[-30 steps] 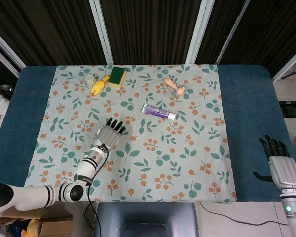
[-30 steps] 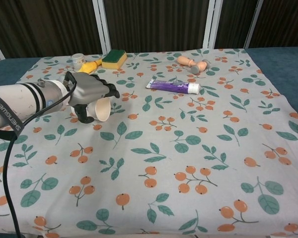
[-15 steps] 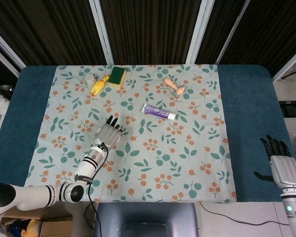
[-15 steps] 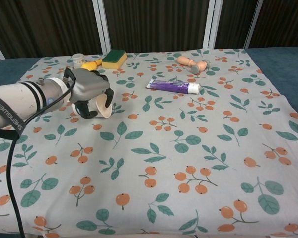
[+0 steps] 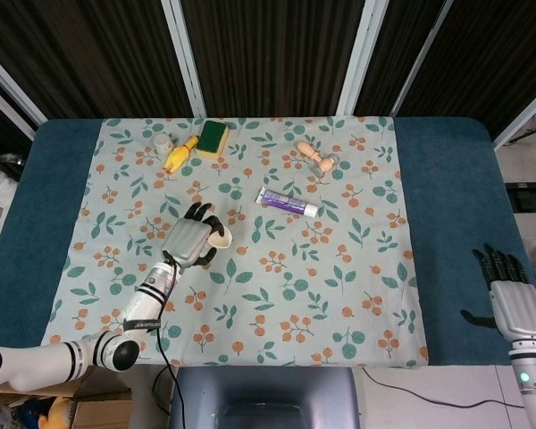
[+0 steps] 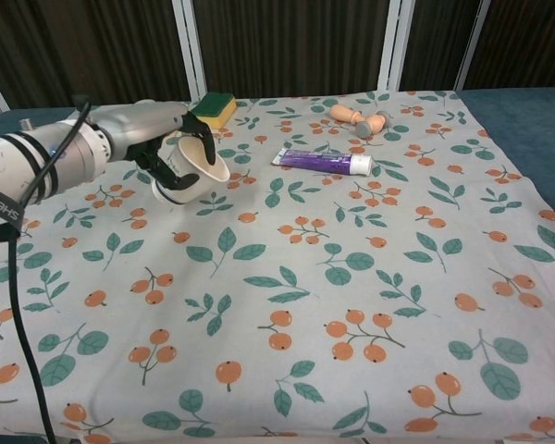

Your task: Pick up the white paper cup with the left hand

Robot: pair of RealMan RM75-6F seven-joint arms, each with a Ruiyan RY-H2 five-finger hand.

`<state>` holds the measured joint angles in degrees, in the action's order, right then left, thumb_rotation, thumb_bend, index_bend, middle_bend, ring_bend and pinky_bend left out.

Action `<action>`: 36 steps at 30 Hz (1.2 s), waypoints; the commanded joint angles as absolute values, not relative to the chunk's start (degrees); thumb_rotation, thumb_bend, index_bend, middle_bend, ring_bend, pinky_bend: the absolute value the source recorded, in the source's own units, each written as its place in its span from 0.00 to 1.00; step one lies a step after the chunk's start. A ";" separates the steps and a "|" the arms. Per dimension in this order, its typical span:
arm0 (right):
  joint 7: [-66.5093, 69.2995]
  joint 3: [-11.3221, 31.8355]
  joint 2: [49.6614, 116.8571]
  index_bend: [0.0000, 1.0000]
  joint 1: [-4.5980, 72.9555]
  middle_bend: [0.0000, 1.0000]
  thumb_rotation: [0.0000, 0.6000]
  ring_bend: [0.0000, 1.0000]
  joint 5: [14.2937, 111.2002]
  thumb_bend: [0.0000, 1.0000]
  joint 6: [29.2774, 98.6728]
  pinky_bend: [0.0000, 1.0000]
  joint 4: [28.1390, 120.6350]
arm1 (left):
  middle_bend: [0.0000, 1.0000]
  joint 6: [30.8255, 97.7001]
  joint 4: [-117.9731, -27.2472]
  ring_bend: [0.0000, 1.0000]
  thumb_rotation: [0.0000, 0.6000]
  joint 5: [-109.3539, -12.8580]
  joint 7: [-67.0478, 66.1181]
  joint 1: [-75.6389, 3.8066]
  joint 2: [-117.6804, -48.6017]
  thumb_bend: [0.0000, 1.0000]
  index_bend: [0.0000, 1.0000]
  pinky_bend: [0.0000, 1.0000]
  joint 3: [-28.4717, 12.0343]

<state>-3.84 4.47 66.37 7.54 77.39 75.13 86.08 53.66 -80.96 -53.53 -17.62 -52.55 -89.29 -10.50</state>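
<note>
Floral cloth covers the desk (image 5: 447, 179); cup in hand above it.
Left robot hand (image 6: 162, 139) wraps the paper cup (image 6: 192, 166) with fingers curled round its wall, tilted mouth-forward, clear of the cloth, likely to finish the pick. Right robot hand (image 5: 511, 299) rests empty, fingers apart, at the desk's edge.

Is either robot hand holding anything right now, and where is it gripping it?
The left robot hand grips the white paper cup around its side wall, lifted and tilted. The right robot hand holds nothing.
</note>
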 commanded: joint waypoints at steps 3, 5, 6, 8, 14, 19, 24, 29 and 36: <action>-5.01 4.21 66.40 0.00 7.83 0.00 1.00 0.00 77.23 0.22 74.50 0.00 86.83 | 0.29 55.13 -74.96 0.00 1.00 -64.80 13.68 -44.10 -91.45 0.42 0.41 0.00 -13.77; -5.48 4.16 66.41 0.00 7.90 0.00 1.00 0.00 77.19 0.22 74.39 0.00 87.12 | 0.29 54.10 -72.53 0.00 1.00 -65.76 18.47 -43.37 -92.37 0.43 0.41 0.00 -13.52; -5.70 4.16 66.39 0.00 7.95 0.00 1.00 0.00 77.14 0.22 74.33 0.00 87.28 | 0.29 53.84 -71.20 0.00 1.00 -66.26 20.56 -43.03 -92.92 0.43 0.41 0.00 -13.43; -6.18 4.19 66.29 0.00 8.06 0.00 1.00 0.00 76.96 0.22 74.18 0.00 87.65 | 0.29 54.02 -68.10 0.00 1.00 -67.85 24.51 -42.34 -94.38 0.43 0.41 0.00 -13.09; -7.06 4.25 66.19 0.00 8.29 0.00 1.00 0.00 76.36 0.22 73.74 0.00 88.27 | 0.29 57.45 -61.01 0.00 1.00 -72.99 32.67 -40.70 -98.57 0.42 0.42 0.00 -11.95; -7.66 4.04 66.24 0.00 8.39 0.00 1.00 0.00 75.70 0.22 73.02 0.00 88.40 | 0.28 57.29 -57.68 0.00 1.00 -75.43 36.63 -40.41 -99.98 0.42 0.42 0.00 -10.88; -8.18 4.05 65.98 0.00 8.37 0.00 1.00 0.00 74.93 0.22 72.74 0.00 88.89 | 0.24 57.34 -55.85 0.00 1.00 -76.80 39.17 -40.08 -100.48 0.42 0.36 0.00 -10.46; -8.00 4.08 66.22 0.00 8.42 0.00 1.00 0.00 74.57 0.22 72.49 0.00 88.84 | 0.14 56.32 -55.76 0.00 1.00 -77.70 40.15 -40.04 -99.88 0.42 0.15 0.00 -9.87; -8.21 4.16 66.41 0.00 8.62 0.00 1.00 0.00 74.75 0.22 72.67 0.00 88.83 | 0.00 57.90 -58.37 0.00 1.00 -79.64 39.93 -39.48 -97.73 0.42 0.00 0.00 -9.45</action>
